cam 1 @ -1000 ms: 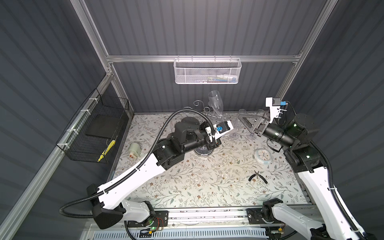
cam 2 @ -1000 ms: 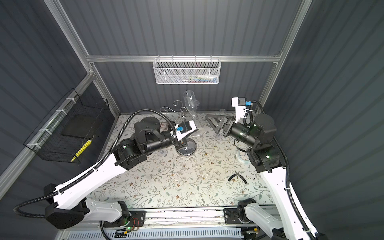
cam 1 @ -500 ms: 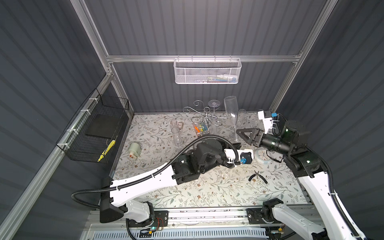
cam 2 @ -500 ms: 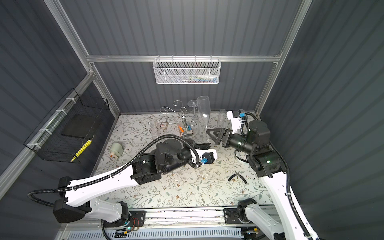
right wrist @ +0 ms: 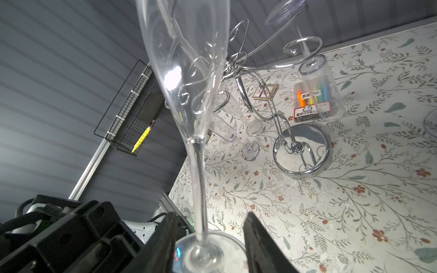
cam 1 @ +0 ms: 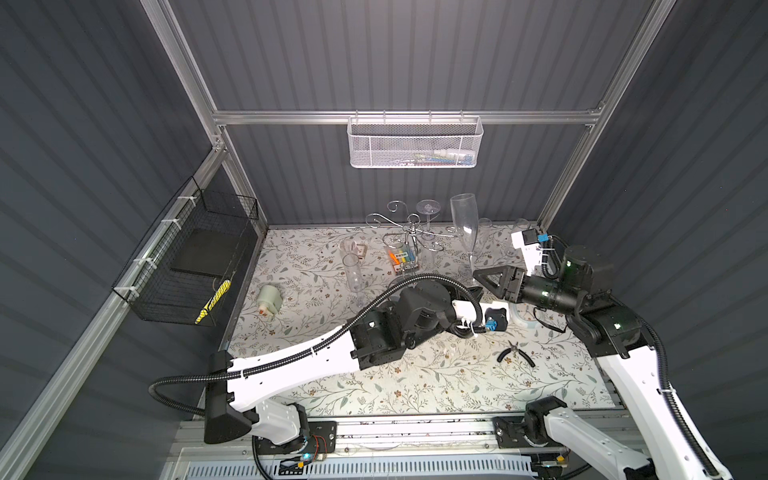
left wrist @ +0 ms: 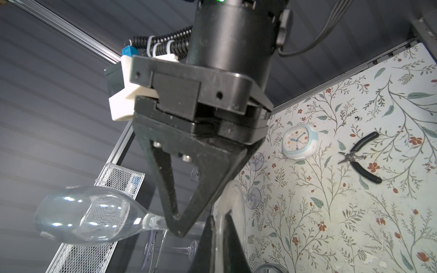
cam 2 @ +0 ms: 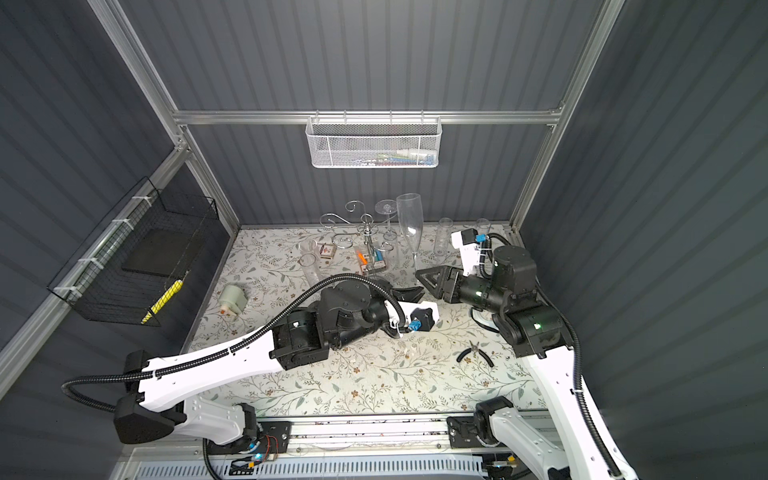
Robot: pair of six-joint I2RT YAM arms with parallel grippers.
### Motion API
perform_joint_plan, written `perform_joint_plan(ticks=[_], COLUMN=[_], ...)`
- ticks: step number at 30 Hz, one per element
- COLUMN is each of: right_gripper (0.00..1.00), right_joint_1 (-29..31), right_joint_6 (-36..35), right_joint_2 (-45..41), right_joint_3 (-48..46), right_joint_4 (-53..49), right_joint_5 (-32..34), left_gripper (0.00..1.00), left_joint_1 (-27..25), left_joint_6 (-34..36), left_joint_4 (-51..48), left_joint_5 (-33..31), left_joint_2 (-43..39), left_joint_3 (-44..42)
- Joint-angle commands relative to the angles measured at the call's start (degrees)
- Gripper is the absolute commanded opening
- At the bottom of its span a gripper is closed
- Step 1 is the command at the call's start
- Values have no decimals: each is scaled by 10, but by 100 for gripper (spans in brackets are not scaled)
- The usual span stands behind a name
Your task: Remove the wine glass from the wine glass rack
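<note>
Over the floral tabletop (cam 1: 415, 374), the champagne flute (cam 1: 465, 224) was held upright beside the wine glass rack (right wrist: 312, 139), clear of it, its foot pinched in the closed left gripper (left wrist: 220, 224). The right gripper (right wrist: 210, 222) was parted around the stem, untouching. Centring and a gentle clamp were judged needed before the foot was released.

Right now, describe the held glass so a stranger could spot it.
Start at the chrome wine glass rack by the back wall. Right of it rises a clear flute, stem straddled by the right tool. It is tallest; neighbouring glasses sit lower or hang inverted.
</note>
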Motion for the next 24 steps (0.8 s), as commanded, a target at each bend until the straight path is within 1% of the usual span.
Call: perform_joint_plan(ticks=[1,7,21,24], right_gripper=[48,46,19,16], right_joint_1=[3,3,4,4], right_joint_6=[-4,-6,0,3], right_joint_2=[4,16,26,27], right_joint_3=[-5,-1,-15,-18], right_joint_4=[8,9,21,25], right_joint_5=[-21,-30,-42,-44], left_gripper=[0,0,0,0], left_joint_1=[-5,-5,-4,-5], left_joint_6=[10,3,-3,-3], left_joint_4=[-1,-9,-19,-18], left_joint_5=[14,25,33,30], left_joint_2=[1,2,7,6], left_joint_3=[9,14,20,19])
